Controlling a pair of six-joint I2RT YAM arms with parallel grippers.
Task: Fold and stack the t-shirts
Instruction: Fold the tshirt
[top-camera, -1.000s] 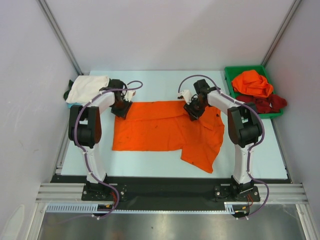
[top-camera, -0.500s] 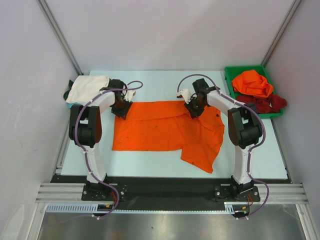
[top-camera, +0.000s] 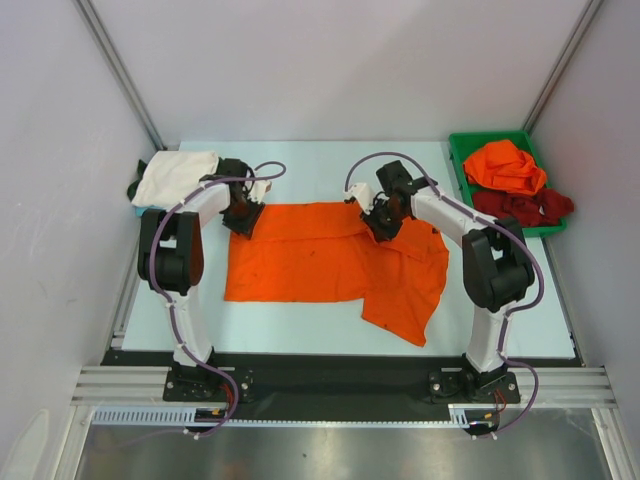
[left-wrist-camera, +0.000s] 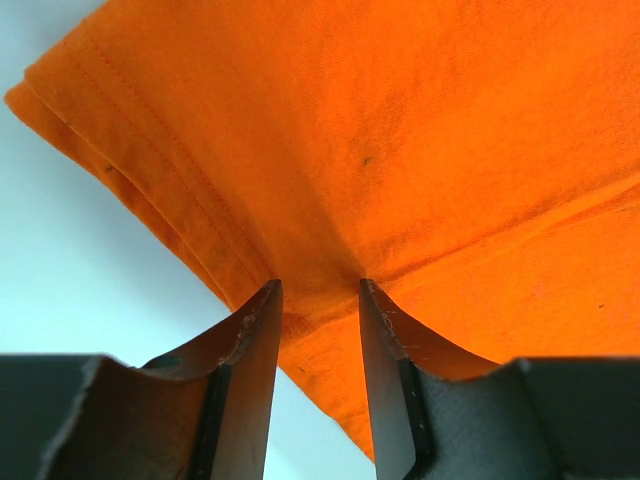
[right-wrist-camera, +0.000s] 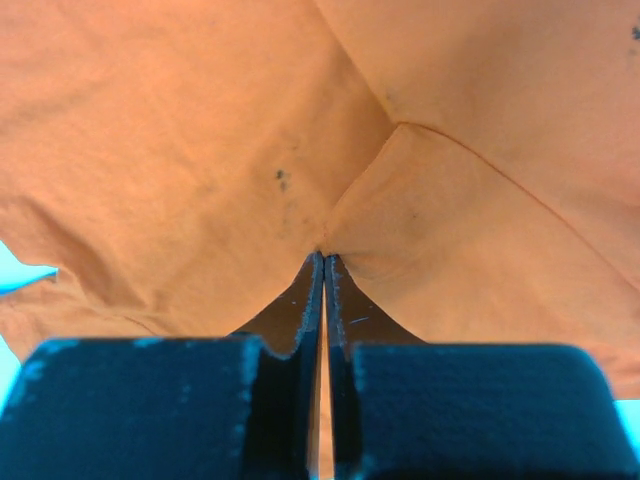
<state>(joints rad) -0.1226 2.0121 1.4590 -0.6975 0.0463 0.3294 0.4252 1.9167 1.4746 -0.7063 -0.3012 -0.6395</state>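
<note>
While both arms reached to the far edge of the pale table top (top-camera: 310, 165), a bright orange cloth t-shirt (top-camera: 310, 265) lay spread across the middle of it, mostly flat, with its right part rumpled and a lower flap hanging toward the near edge.

At the far right corner stood a green plastic bin (top-camera: 458, 150). Inside it lay a crumpled orange t-shirt (top-camera: 505, 165), bunched high against the far wall. Beside that, a dark red t-shirt (top-camera: 525, 207) filled the nearer part of the bin and spilled over its right rim. In the far left corner, well apart from the bin, a folded white t-shirt (top-camera: 175, 177) rested on top of something dark that was mostly hidden.

The left gripper (top-camera: 243, 215) sat on the far left corner of the spread shirt. In its wrist view (left-wrist-camera: 315, 290) the jaws stood a narrow gap apart, that gap was empty, with orange cloth and table showing beyond it, and creases ran into both fingertips, but it appeared open over the corner, holding nothing. The right gripper (top-camera: 380, 222) was at the shirt's far edge, right of centre. Its wrist view (right-wrist-camera: 323, 258) showed the fingers (right-wrist-camera: 300, 300) pressed almost together, pinching a peak of orange fabric at their tips.
</note>
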